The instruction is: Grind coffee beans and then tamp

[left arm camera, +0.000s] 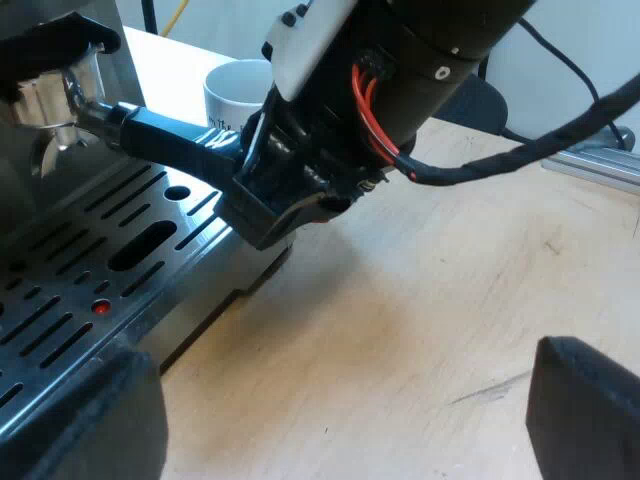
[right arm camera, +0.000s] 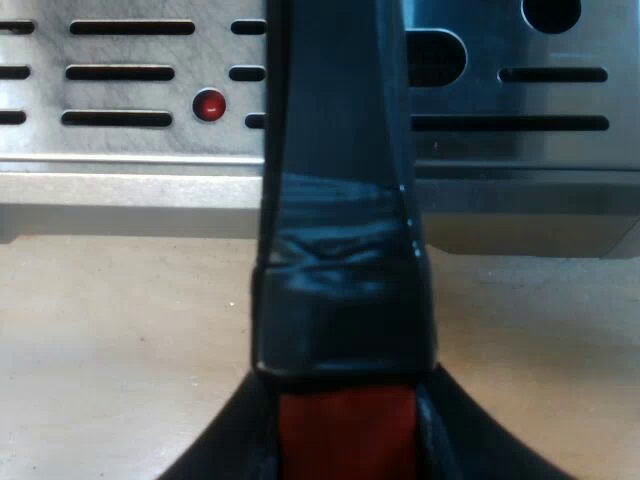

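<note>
Left wrist view: my left gripper (left arm camera: 340, 400) hangs released, its 2 fingers (left arm camera: 585, 400) wide apart over the wooden table (left arm camera: 420, 300), just beside the espresso machine's (left arm camera: 30, 60) slotted drip tray (left arm camera: 60, 290). The holder (left arm camera: 50, 100) is locked into the machine's front, its dark handle (left arm camera: 165, 135) reaching out over the tray, and my right gripper (left arm camera: 262, 205) is clenched on that handle. A white mug (left arm camera: 235, 90) stands beyond it. Right wrist view: the handle's red end (right arm camera: 345, 430) sits between my 2 fingers, with the tray's red dot (right arm camera: 209, 104) past it.
</note>
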`<move>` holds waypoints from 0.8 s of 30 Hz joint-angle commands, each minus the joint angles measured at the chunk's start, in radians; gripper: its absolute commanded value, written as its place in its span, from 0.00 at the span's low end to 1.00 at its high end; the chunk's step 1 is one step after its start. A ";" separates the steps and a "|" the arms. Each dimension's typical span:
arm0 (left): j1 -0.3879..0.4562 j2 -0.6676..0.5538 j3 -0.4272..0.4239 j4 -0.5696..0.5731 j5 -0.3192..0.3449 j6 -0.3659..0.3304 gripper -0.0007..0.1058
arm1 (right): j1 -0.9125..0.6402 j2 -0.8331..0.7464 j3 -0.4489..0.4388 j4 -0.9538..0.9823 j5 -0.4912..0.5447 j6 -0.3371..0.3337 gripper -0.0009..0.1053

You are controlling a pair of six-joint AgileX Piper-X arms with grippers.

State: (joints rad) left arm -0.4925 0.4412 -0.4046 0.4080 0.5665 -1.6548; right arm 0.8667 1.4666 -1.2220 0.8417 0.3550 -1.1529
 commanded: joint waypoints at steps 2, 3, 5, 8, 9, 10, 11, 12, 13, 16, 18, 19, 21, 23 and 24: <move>-0.004 0.003 0.000 -0.009 0.013 -0.003 0.77 | 0.038 -0.016 -0.008 0.010 0.012 -0.031 0.01; -0.004 0.003 0.000 -0.009 0.013 -0.003 0.77 | 0.046 -0.016 -0.008 0.010 0.026 -0.021 0.01; -0.004 0.003 0.000 -0.009 0.013 -0.003 0.77 | 0.045 -0.016 -0.008 0.010 0.030 0.011 0.01; -0.004 0.003 0.000 -0.009 0.013 -0.003 0.77 | 0.045 -0.016 -0.008 0.010 0.030 0.014 0.01; -0.004 0.003 0.000 -0.009 0.013 -0.003 0.77 | 0.045 -0.016 -0.008 0.010 0.030 0.014 0.01; -0.004 0.003 0.000 -0.009 0.013 -0.003 0.77 | 0.045 -0.020 -0.008 0.014 0.030 0.017 0.01; -0.004 0.003 0.000 -0.009 0.013 -0.003 0.77 | 0.047 -0.023 -0.008 0.017 0.030 0.021 0.01; -0.004 0.003 0.000 -0.009 0.013 -0.003 0.77 | 0.047 -0.025 -0.008 0.017 0.030 0.022 0.01; -0.004 0.003 0.000 -0.009 0.013 -0.003 0.77 | 0.047 -0.029 -0.008 0.017 0.030 0.024 0.01; -0.004 0.003 0.000 -0.009 0.013 -0.003 0.77 | 0.047 -0.034 -0.008 0.017 0.030 0.024 0.01; -0.004 0.003 0.000 -0.009 0.013 -0.003 0.77 | 0.047 -0.036 -0.008 0.017 0.030 0.024 0.01; -0.004 0.003 0.000 -0.009 0.013 -0.003 0.77 | 0.047 -0.039 -0.008 0.017 0.030 0.024 0.01; -0.004 0.003 0.000 -0.009 0.013 -0.003 0.77 | 0.047 -0.046 -0.008 0.031 0.030 0.024 0.01; -0.004 0.003 0.000 -0.009 0.013 -0.003 0.77 | 0.047 -0.048 -0.008 0.048 0.030 0.024 0.01; -0.004 0.003 0.000 -0.009 0.013 -0.003 0.77 | 0.052 -0.050 -0.008 0.049 0.030 0.029 0.01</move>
State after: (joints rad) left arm -0.4925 0.4412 -0.4046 0.4080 0.5665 -1.6548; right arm 0.8971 1.4468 -1.2220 0.8608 0.3911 -1.1146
